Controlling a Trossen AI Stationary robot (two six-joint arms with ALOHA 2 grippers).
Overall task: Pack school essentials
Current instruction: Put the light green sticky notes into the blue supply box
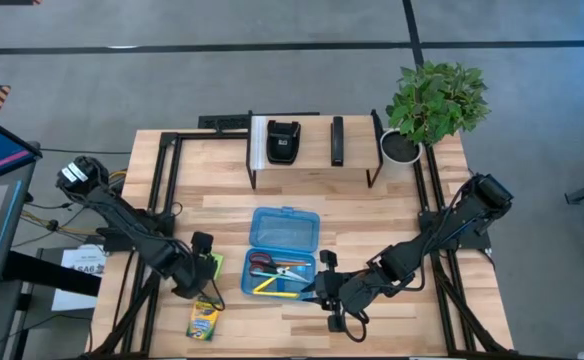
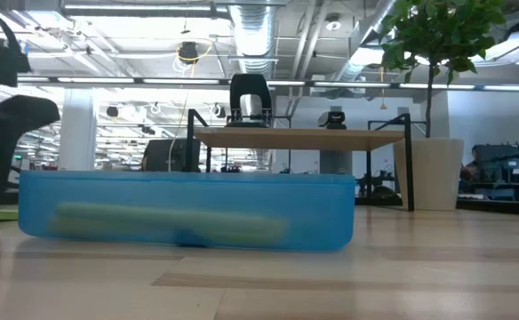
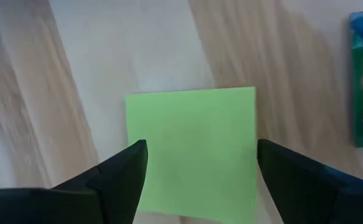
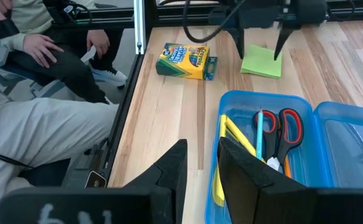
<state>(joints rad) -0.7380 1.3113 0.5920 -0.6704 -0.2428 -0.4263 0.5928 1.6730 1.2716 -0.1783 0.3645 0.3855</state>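
Sitting at lower left of the overhead frame: crayon box [image 1: 204,321]. Hovering just above it, left gripper [image 1: 200,272], fingers spread wide over the green sticky-note pad [image 3: 191,151], not gripping. Lying open at centre, blue case [image 1: 283,253] holding scissors [image 4: 281,127] and pencils [image 4: 235,139]. Resting at its right edge, right gripper [image 1: 324,290], fingers narrowly parted, holding nothing.

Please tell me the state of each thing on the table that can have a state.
Blue case: lid open, partly filled.
Scissors: inside case, blades closed.
Sticky-note pad: on table, between open left pincer fingers, unpacked.
Crayon box: closed, on table.
Right pincer: open, at case edge.
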